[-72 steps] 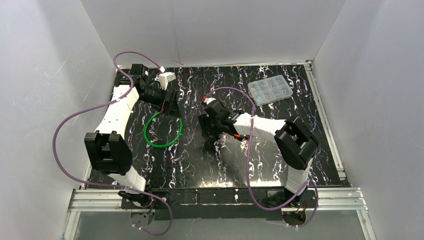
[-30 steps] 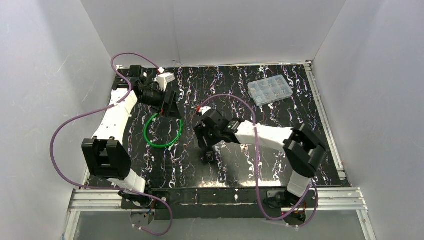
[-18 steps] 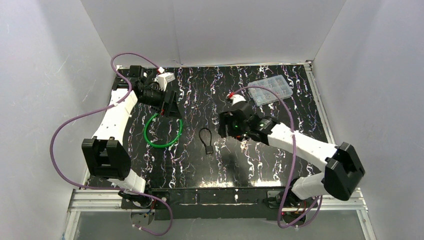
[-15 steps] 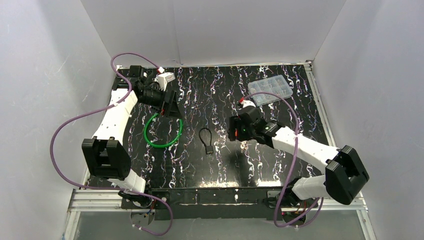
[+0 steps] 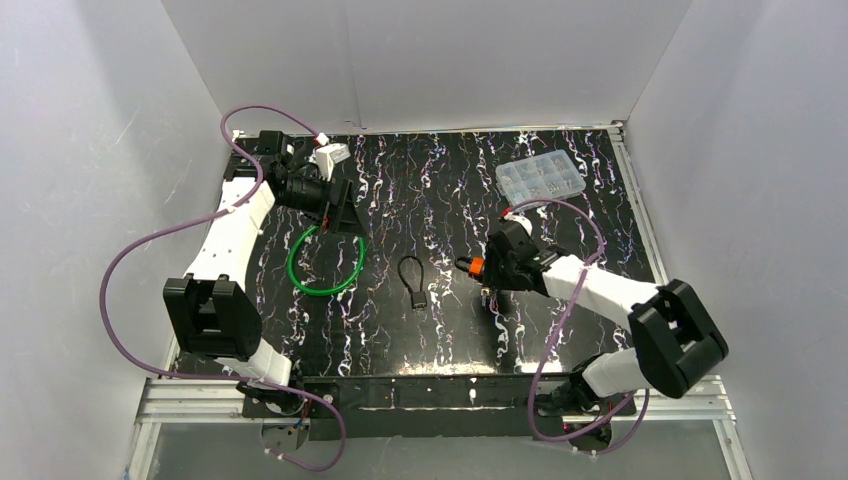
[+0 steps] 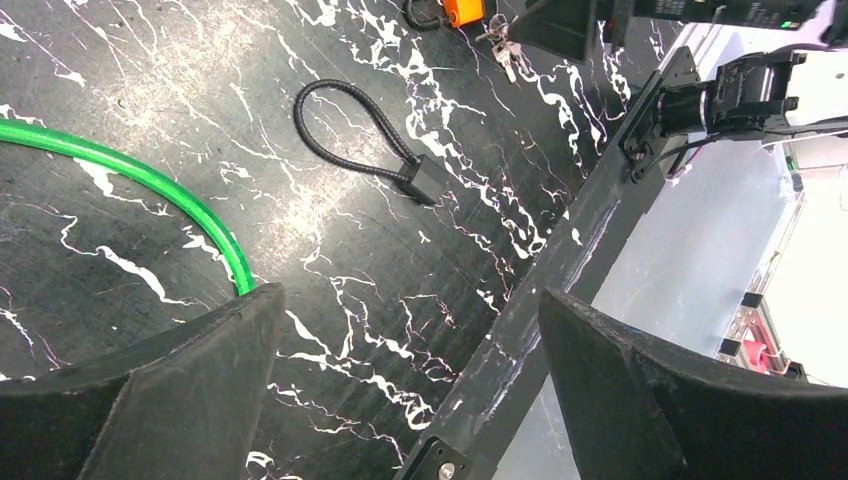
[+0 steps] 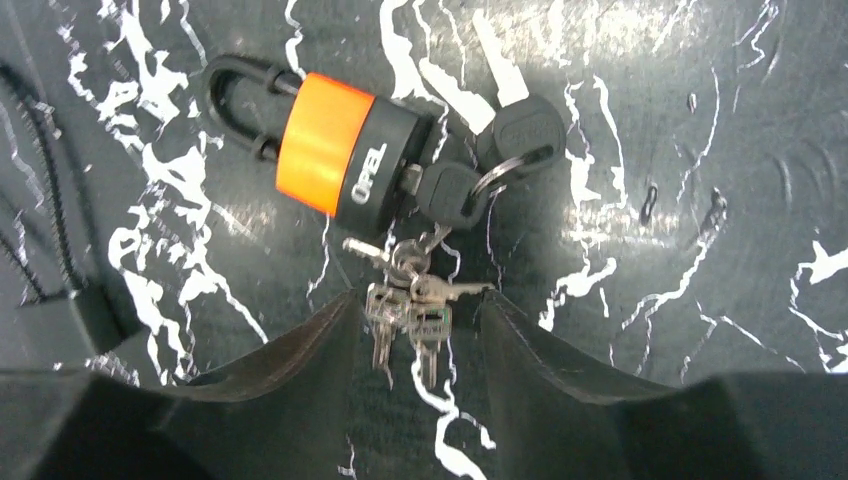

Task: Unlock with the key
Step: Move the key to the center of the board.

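From above, the padlock (image 5: 477, 266) is mostly hidden under the right gripper (image 5: 485, 283); only the shackle and part of the orange body show. The keys (image 5: 488, 297) are too small to tell apart, as are the box's (image 5: 540, 180) contents. In the left wrist view, the top edge cuts the padlock, and the hoop (image 6: 150, 185) runs off the left edge and behind the left gripper (image 6: 408, 300). In the right wrist view, the cable (image 7: 95, 308) is cut by the left edge, the small keys blur, and one key's blade is hidden inside the padlock.
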Available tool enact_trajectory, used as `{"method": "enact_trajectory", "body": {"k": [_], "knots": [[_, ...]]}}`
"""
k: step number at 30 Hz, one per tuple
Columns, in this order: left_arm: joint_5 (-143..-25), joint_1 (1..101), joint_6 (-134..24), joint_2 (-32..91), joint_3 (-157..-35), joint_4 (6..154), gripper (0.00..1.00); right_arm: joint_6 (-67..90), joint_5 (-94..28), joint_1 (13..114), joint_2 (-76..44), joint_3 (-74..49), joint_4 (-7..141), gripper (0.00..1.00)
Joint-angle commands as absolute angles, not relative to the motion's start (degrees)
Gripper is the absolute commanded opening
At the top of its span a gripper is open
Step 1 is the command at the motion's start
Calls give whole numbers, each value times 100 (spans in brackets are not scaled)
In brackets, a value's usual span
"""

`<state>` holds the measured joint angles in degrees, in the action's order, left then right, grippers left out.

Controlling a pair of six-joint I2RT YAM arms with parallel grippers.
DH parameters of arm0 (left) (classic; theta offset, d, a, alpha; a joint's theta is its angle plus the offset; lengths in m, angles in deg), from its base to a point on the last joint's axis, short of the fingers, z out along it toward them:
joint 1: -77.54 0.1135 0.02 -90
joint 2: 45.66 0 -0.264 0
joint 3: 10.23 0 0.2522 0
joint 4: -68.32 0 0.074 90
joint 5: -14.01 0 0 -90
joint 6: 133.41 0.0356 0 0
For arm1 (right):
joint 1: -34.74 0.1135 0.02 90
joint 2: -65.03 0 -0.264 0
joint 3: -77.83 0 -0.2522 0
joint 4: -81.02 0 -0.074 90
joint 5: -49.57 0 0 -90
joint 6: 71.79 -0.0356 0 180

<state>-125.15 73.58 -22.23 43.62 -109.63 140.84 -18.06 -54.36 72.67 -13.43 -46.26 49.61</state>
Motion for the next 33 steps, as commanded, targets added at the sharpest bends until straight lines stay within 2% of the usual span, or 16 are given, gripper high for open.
{"method": "enact_trajectory", "body": {"k": [1, 6, 10, 16, 25, 27, 29, 33], "knots": [[-12758, 7330, -2267, 4142, -11015, 14181, 98, -1872, -5657, 7213, -1767, -4587, 5452, 53], [-12749, 7332, -2287, 4149, -11067, 14182, 98, -1867, -5695, 7209, -2181, -4485, 5544, 47], [-12745, 7333, -2295, 4126, -11051, 14191, 98, -1927, -5689, 7221, -2215, -4554, 5490, 32], [-12726, 7333, -2268, 4029, -10958, 14191, 99, -2221, -5783, 7678, -1737, -4881, 5237, 20], [-12812, 7325, -2360, 3961, -10924, 14162, 99, -2725, -5699, 8614, -1467, -4928, 4983, 17], [-12815, 7323, -2381, 3942, -10927, 14136, 99, -2729, -5697, 8730, -1516, -4792, 4914, 17], [-12822, 7323, -2402, 3928, -10939, 14128, 99, -2680, -5710, 8782, -1543, -4638, 4818, 21], [-12837, 7312, -2465, 3940, -10962, 14120, 99, -2447, -5806, 8766, -1325, -4300, 4502, 50]]}}
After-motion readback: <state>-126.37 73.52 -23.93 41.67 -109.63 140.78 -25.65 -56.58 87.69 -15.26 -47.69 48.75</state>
